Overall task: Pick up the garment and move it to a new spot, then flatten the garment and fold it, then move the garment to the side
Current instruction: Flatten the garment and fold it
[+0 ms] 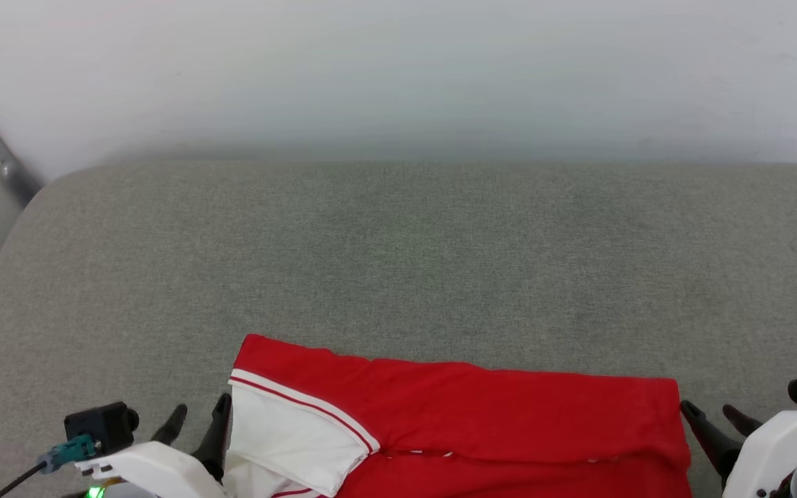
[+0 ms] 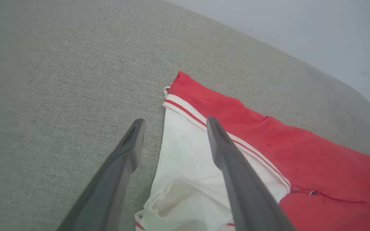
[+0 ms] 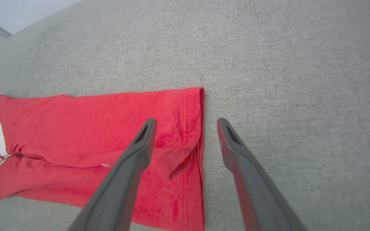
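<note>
Garment lies folded, red knit with a white sleeve, on the grey woven worktop. Left gripper and right gripper are both wide, empty, at its ends.

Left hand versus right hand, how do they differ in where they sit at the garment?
The left hand sits at the white sleeve edge of the garment; the right hand sits at the red edge at the opposite end. In the wrist views, one left finger shows against white cloth, one right finger against red. Shared: both hands are open, holding nothing, over the grey cushion.
</note>
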